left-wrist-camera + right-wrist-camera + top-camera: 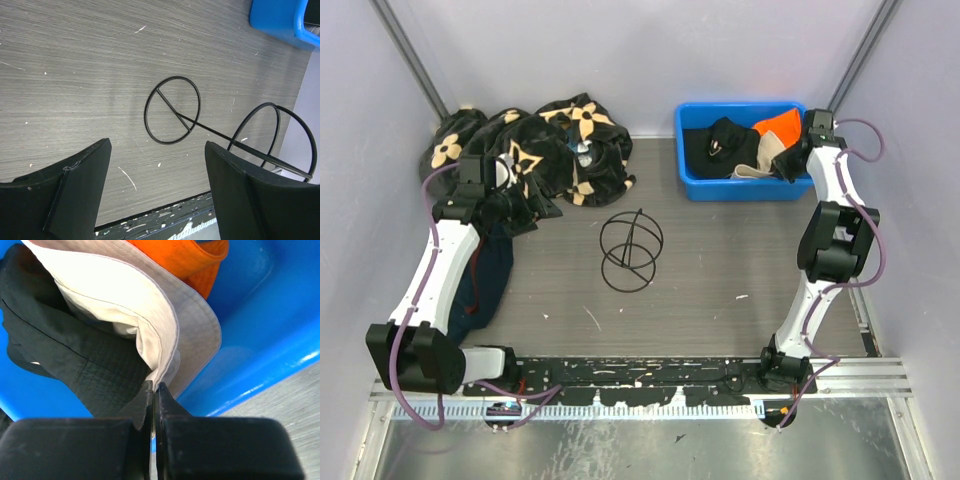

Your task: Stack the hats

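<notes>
A blue bin (692, 186) at the back right holds three hats: an orange hat (781, 124), a black hat (724, 142) and a beige hat (757, 168). My right gripper (790, 163) reaches into the bin's right end. In the right wrist view the right gripper (155, 390) is shut on the brim of the beige hat (125, 300), with the orange hat (185, 260) behind it and the black hat (60, 345) to the left. My left gripper (157, 190) is open over the table with nothing between its fingers. In the top view the left gripper (515, 207) is at the left.
A black wire stand (630, 250) is on the table's middle, also in the left wrist view (172, 117). A black cloth with tan flowers (550, 140) is heaped at the back left. A dark navy garment (485, 285) lies under the left arm. Walls enclose three sides.
</notes>
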Tool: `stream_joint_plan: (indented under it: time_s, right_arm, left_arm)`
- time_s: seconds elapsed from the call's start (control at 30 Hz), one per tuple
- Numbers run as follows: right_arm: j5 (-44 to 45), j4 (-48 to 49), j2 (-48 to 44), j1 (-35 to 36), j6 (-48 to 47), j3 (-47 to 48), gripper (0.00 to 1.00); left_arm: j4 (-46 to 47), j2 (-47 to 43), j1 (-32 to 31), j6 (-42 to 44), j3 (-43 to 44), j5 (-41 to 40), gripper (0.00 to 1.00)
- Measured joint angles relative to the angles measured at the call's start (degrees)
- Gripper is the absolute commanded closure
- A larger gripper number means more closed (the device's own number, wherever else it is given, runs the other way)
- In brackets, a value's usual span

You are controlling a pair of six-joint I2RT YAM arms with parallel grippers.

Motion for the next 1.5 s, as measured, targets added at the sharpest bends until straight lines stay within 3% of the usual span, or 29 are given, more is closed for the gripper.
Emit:
stream_joint_plan:
  time_s: [0.13, 0.37, 0.53, 0.7, 1.1, 1.33, 1.5]
  right_arm:
    - [-3.34, 4.26, 0.02, -0.04, 0.96, -1.40, 0.99]
    - [-11.96, 23.82, -8.63, 0.55, 3.19, -9.27, 0.99]
    - [-18.08, 39.58, -15.47, 1.38, 8.35, -8.13, 0.99]
    - [-21.51, 50.10, -16.92, 3.15, 14.64, -1.29, 0.99]
    - [-25.20, 60.65, -14.73, 18.23, 28.30, 8.11, 0.99]
    - [-24.46, 63.30, -14.12, 27.61, 32.22, -0.94, 0.99]
    - [-22.88, 67.19, -13.84, 34.40, 35.76, -8.41, 0.99]
  left_arm:
    - [-0.04, 0.87, 0.00, 0.04, 0.00, -0.28, 0.17]
    - [-0.04, 1.22, 0.00, 0.04, 0.02, -0.31, 0.17]
    - [-0.02, 1.31, 0.00, 0.02, 0.04, -0.33, 0.17]
    - [0.02, 1.31, 0.00, 0.04, 0.04, -0.46, 0.17]
    - [-0.04, 1.97, 1.97, -0.39, 0.26, -3.15, 0.15]
    - [-0.44, 2.58, 8.83, -3.04, -0.76, -3.78, 0.14]
    - [5.51, 2.54, 15.30, -7.82, -9.66, 4.39, 0.14]
